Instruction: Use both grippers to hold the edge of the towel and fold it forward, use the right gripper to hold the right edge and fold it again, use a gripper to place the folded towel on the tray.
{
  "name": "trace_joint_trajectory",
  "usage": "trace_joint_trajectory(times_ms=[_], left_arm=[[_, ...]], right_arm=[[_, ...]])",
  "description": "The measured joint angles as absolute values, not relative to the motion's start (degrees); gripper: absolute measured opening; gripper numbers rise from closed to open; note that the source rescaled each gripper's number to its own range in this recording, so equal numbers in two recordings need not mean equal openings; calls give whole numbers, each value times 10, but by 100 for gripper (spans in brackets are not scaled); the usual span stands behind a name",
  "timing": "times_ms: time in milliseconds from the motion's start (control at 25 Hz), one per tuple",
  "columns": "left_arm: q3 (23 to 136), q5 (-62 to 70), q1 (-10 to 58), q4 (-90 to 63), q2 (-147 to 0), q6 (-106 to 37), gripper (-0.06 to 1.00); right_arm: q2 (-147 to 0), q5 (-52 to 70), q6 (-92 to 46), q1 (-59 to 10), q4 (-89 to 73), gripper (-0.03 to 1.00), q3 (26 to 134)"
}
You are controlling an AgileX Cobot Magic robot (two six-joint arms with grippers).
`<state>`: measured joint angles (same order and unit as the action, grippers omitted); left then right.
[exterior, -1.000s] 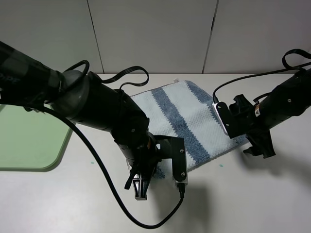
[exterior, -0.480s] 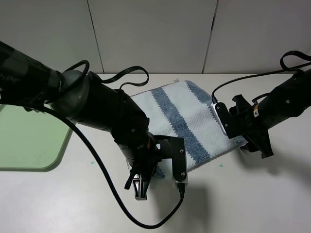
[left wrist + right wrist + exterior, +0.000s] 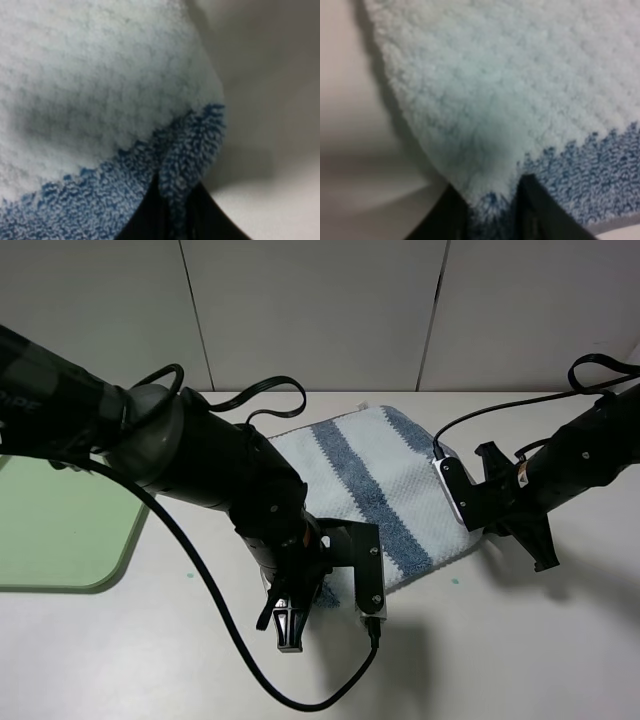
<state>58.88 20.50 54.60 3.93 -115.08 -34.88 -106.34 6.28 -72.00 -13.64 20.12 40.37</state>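
The striped blue and whitish towel (image 3: 372, 485) lies flat on the table. My left gripper (image 3: 300, 608) is at its near left corner. In the left wrist view its black fingers (image 3: 197, 220) pinch a ridge of the towel's blue border (image 3: 175, 165). My right gripper (image 3: 492, 527) is at the towel's near right corner. In the right wrist view its two black fingers (image 3: 527, 207) stand apart on either side of the blue corner (image 3: 492, 202), with cloth between them and a grey hem (image 3: 620, 222) beside them. The light-green tray (image 3: 60, 530) lies at the far left.
Black cables (image 3: 300, 702) trail from both arms, one looping over the table in front of the left arm. A grey panelled wall (image 3: 320, 310) closes the back of the table. The towel's far edge with its small loop (image 3: 362, 408) lies near the wall.
The right arm has shifted left and slightly down, bringing its gripper onto the towel's near right corner. The left arm and the towel have not moved.
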Motion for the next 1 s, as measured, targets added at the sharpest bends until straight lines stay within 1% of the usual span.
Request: trace_joint_trajectory(times_ms=[160, 280, 320, 1000], left_arm=[[589, 205, 546, 39, -1151, -349, 0], [589, 205, 546, 39, -1151, -350, 0], [589, 205, 546, 39, -1151, -350, 0], [589, 205, 546, 39, -1151, -350, 0]], right_arm=[[-1063, 62, -719, -136, 201, 15, 403], [-1064, 62, -719, -136, 201, 3, 403], [-1064, 62, -719, -136, 201, 0, 403], [-1064, 59, -720, -136, 188, 0, 403]])
